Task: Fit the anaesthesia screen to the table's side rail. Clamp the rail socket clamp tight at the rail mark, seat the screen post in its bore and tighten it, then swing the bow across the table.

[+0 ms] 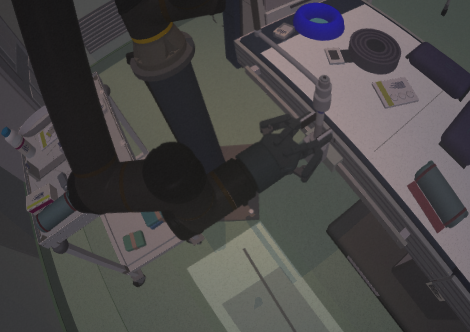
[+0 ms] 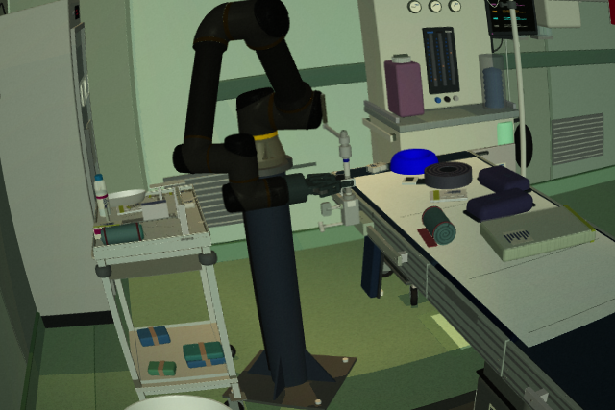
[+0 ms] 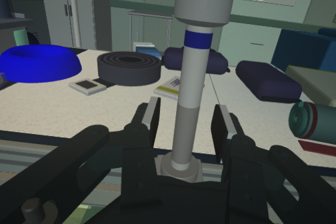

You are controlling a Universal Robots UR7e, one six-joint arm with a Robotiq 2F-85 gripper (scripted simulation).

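Observation:
The screen post (image 3: 191, 85), grey with a blue band, stands upright in the bore of the rail socket clamp (image 3: 180, 168) on the table's side rail (image 1: 350, 172). Its thicker upper joint (image 1: 322, 87) carries the bow (image 1: 287, 55), which runs along the table's edge towards the blue ring cushion (image 1: 319, 20). In the second side camera the clamp body (image 2: 349, 209) hangs on the rail below the post (image 2: 345, 160). My gripper (image 3: 188, 123) reaches in level from the floor side with a finger on either side of the post, and it is open, holding nothing.
The table edge and rail lie just beyond my fingers. On the tabletop are a dark coiled strap (image 1: 375, 50), a booklet (image 1: 395, 92), dark cushions (image 1: 440, 70) and a rolled teal towel (image 1: 440, 195). A supply cart (image 2: 154, 247) stands to the left of my arm's pedestal in the side views.

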